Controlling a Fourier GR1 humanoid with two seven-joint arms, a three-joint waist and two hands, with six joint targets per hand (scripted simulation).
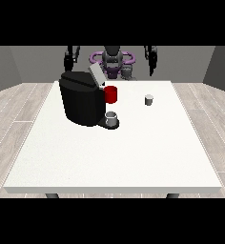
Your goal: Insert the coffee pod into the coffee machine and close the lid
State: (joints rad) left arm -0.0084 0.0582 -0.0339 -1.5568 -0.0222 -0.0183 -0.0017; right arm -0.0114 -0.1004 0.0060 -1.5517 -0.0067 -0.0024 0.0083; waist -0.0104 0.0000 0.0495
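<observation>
Coffee pod [149, 99] likely light, stiff, thin-walled; best pinched across its sides. Both hands [152, 61] [68, 59] raised, finger state indiscernible. Machine lid [97, 75] open.

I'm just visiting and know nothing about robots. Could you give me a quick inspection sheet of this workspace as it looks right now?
Surface: large white table, mostly bare toward the camera.
Job's things: black coffee machine at the view's left, its grey lid raised, its pod holder red; small pale coffee pod standing alone on the table, to the right of the machine.
Clutter: grey cup on the machine's tray.
Hands: hand at the view's left and hand at the view's right both raised behind the table, holding nothing.
Cables: nothing seen.
Surroundings: wood-look floor, grey walls.
</observation>
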